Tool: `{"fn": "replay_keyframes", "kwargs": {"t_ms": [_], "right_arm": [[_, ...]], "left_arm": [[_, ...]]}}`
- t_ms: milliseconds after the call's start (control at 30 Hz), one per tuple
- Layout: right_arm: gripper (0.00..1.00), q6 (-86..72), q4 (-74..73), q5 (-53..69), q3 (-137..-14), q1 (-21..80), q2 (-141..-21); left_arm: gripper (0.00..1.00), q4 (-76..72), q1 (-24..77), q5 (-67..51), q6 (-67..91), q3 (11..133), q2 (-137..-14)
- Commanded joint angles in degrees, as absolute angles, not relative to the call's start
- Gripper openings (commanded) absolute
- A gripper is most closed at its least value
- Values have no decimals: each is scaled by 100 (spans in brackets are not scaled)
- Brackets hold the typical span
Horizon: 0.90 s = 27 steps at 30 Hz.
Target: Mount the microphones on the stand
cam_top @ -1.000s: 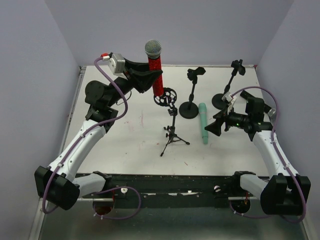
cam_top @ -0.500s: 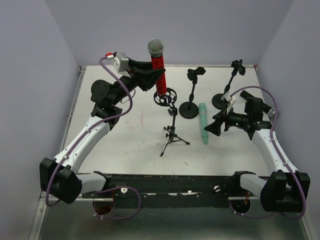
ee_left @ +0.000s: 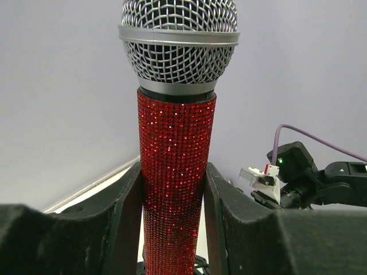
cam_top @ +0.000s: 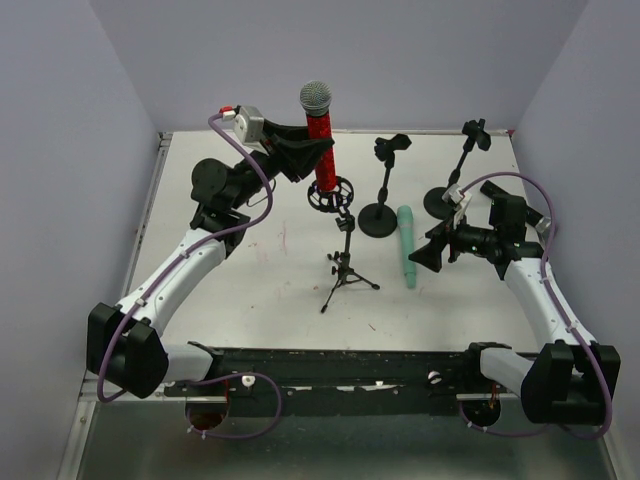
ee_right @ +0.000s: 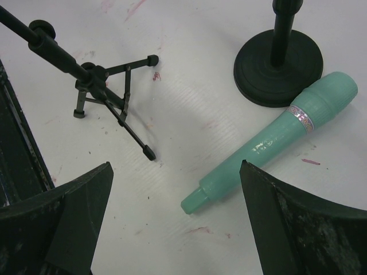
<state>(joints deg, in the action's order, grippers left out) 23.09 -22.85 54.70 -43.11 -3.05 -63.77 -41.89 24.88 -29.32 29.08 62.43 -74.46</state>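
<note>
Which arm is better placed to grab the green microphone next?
Right. The right claw hangs open beside the green microphone; the left claw is busy holding the red microphone upright.

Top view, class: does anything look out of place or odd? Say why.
The mint-green microphone lies flat on the table beside a round-base stand, in no holder. Small red smudges mark the surface nearby.

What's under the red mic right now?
The tripod stand's ring mount sits right below the red mic, which is held in the left jaws. The mic's tail covers the ring's centre, so whether it's seated can't be seen.
</note>
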Motion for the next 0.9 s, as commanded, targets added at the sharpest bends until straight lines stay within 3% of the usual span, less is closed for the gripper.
{"fn": "replay_keyframes", "kwargs": {"t_ms": [0,867], "right_arm": [[100,2408,-2347,5370,-4421,-281,-6372],[100,2584,-2443,5475,-4439,-281,-6495]], "left_arm": [[0,-4368,2522,-3023,3050,6082,-7365],[0,-3007,2514,-3577,3076,6275,-7321]]}}
